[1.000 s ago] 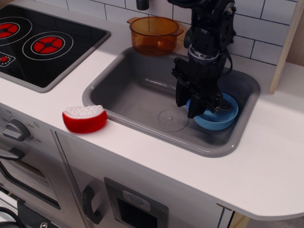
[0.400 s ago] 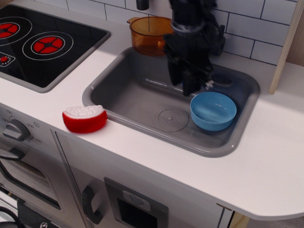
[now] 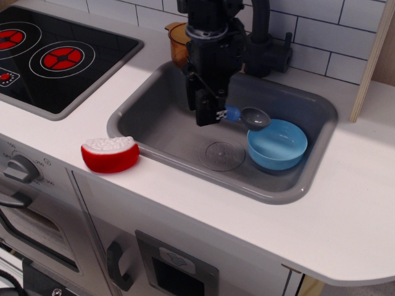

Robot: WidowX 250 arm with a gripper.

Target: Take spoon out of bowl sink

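My gripper (image 3: 212, 115) is shut on the spoon (image 3: 247, 116) and holds it by its blue handle above the sink floor. The grey scoop sticks out to the right, level, just left of and above the bowl's rim. The light-blue bowl (image 3: 278, 145) stands empty at the right end of the grey sink (image 3: 162, 117). The round drain mark (image 3: 221, 155) lies below the gripper and slightly to its right.
A translucent orange pot (image 3: 178, 38) stands behind the sink, mostly hidden by my arm. A dark tap (image 3: 266, 43) rises at the sink's back edge. A red and white toy (image 3: 110, 153) lies on the counter left of the sink. A black hob (image 3: 55, 55) is at far left.
My gripper has risen out of the bowl and moved left across the sink, carrying the spoon. The bowl now stands empty and fully in view.
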